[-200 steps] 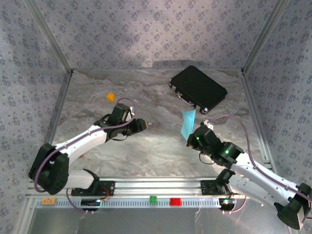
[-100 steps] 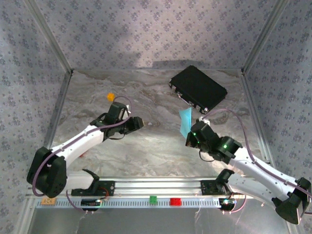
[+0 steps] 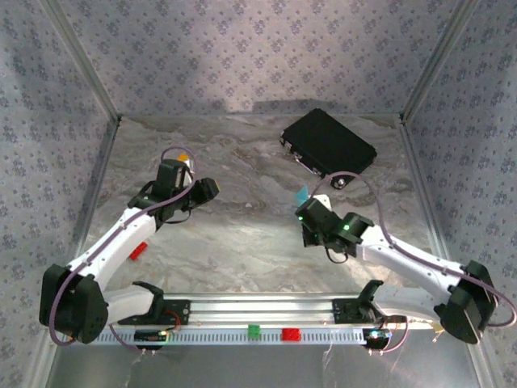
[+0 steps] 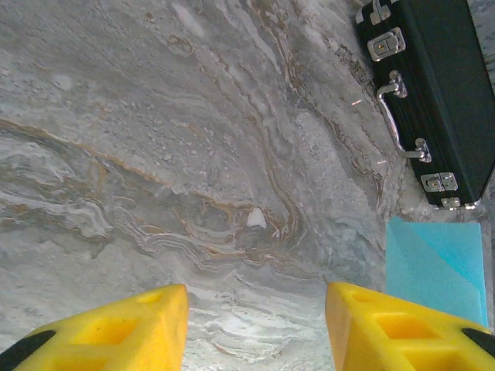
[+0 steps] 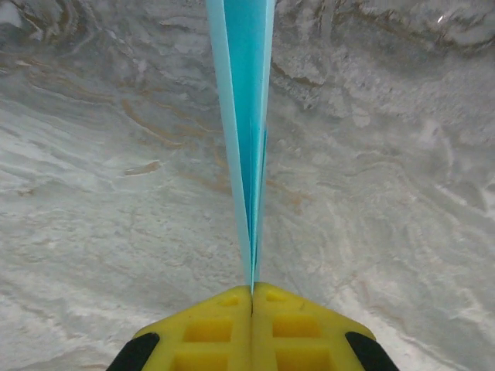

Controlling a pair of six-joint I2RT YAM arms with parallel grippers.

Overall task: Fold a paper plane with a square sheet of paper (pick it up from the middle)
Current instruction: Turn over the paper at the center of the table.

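While the right gripper (image 5: 251,290) pinches the folded paper (image 5: 246,116) edge-on over the table (image 5: 116,193) near the case (image 3: 327,145), the left gripper (image 4: 255,313) — fingers spread, empty — should meet its free edge squarely.

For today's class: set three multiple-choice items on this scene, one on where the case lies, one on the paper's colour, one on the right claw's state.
1. Where on the table is the case? A near left; B far right; C centre.
2. What colour is the paper? A red; B white; C light blue.
3. The right claw is: A shut on the paper; B open, empty; C shut on the case.
Key: B, it lies by the far right corner; C, both wrist views show light blue; A, it pinches the folded paper.
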